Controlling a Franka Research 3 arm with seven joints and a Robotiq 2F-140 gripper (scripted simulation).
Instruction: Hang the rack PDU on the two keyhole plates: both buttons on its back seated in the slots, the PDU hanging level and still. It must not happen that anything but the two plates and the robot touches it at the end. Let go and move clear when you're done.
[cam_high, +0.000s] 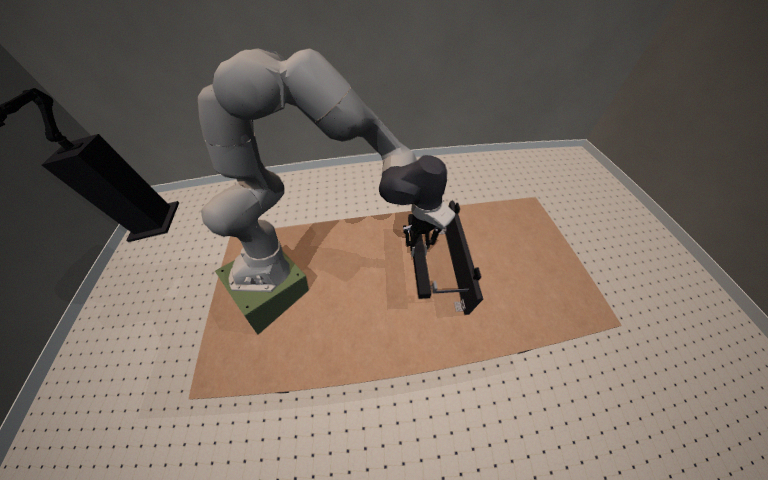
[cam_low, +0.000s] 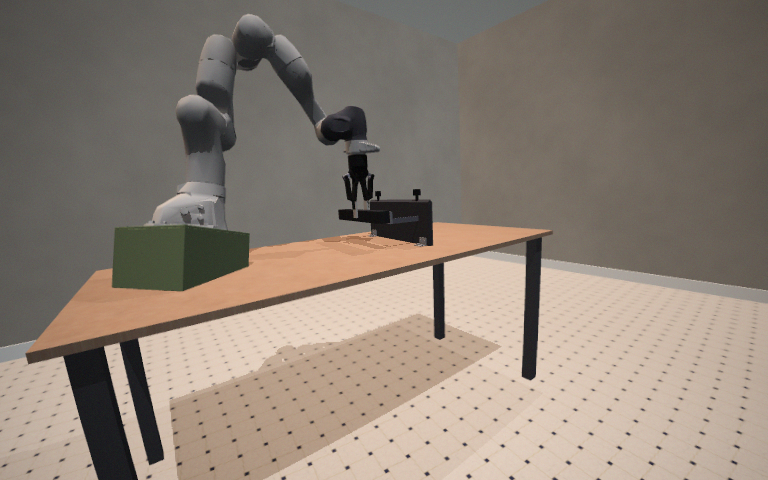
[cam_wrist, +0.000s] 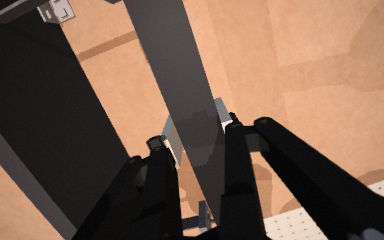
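Observation:
My gripper (cam_wrist: 198, 116) is shut on the rack PDU (cam_wrist: 175, 85), a long dark bar, and holds it level above the wooden table. The PDU also shows in the top view (cam_high: 420, 268) and in the exterior view (cam_low: 363, 215), close beside the black upright mounting panel (cam_high: 465, 266) that also shows in the exterior view (cam_low: 403, 219). A thin grey piece (cam_high: 450, 289) spans between the PDU's near end and the panel. The panel fills the left of the wrist view (cam_wrist: 55, 125). The keyhole slots and the buttons on the PDU's back are hidden.
Two small knobs (cam_low: 416, 193) stick up from the panel's top edge. A grey foot bracket (cam_high: 459, 306) holds the panel to the table. The arm's green base block (cam_low: 178, 255) stands at the table's left. A black camera box (cam_high: 107, 183) hangs at the far left.

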